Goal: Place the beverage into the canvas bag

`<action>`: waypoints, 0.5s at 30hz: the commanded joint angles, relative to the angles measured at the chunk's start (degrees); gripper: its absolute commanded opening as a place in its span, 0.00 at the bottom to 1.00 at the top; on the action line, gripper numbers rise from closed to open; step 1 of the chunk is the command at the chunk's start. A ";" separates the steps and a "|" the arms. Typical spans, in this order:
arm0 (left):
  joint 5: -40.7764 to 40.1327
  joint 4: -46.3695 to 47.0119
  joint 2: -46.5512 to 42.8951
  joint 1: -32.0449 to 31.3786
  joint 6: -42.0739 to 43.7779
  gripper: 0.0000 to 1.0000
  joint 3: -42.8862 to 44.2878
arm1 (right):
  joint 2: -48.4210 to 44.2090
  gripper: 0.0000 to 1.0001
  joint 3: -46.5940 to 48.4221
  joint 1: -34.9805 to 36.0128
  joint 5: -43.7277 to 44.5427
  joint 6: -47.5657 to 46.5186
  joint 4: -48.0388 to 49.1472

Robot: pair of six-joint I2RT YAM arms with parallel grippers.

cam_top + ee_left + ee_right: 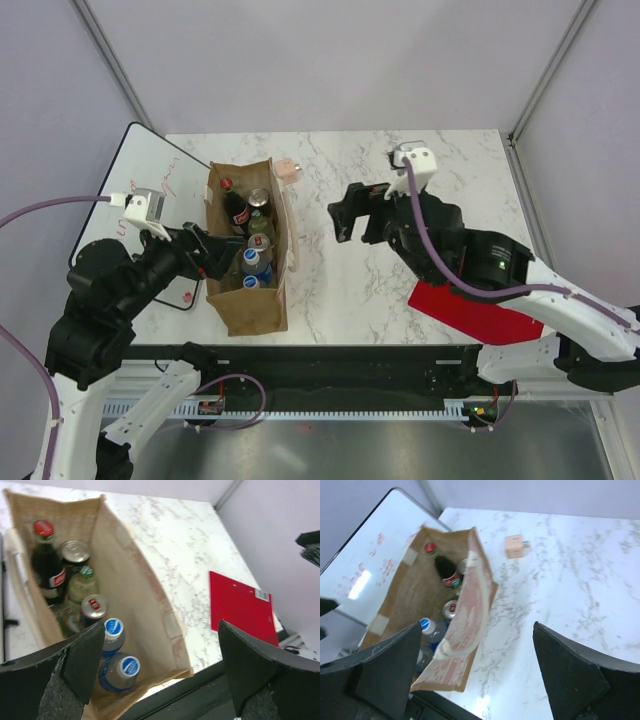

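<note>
The tan canvas bag (255,310) stands upright at the table's left, and its inner wall (135,595) shows in the left wrist view. Inside it are a red-capped cola bottle (45,562), a green-capped bottle (86,577), two cans (94,605) and two blue-capped bottles (122,667). My left gripper (212,255) hovers open over the bag's left rim, its jaws (165,675) wide apart and holding nothing. My right gripper (338,218) is open and empty above the marble, right of the bag (470,605).
A flat red sheet (470,310) lies near the front edge on the right. A whiteboard (150,190) sits left of the bag. A small pale pink block (290,170) rests behind the bag. The table's black front rail runs just below the bag.
</note>
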 commanded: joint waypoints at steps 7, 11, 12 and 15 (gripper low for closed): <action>5.51 10.89 0.24 -0.08 -3.73 1.00 -3.48 | -7.50 0.98 -5.80 0.13 26.72 11.16 -12.11; 5.57 14.65 -1.15 -0.08 -6.37 0.99 -6.90 | -6.89 0.98 -4.48 0.13 27.37 11.87 -14.22; 6.19 15.62 -1.69 -0.08 -6.37 0.99 -7.53 | -6.71 0.98 -3.96 0.05 27.19 11.78 -14.05; 6.72 16.69 -1.96 -0.08 -5.06 0.99 -8.32 | -5.57 0.98 -2.91 0.13 28.42 11.34 -14.05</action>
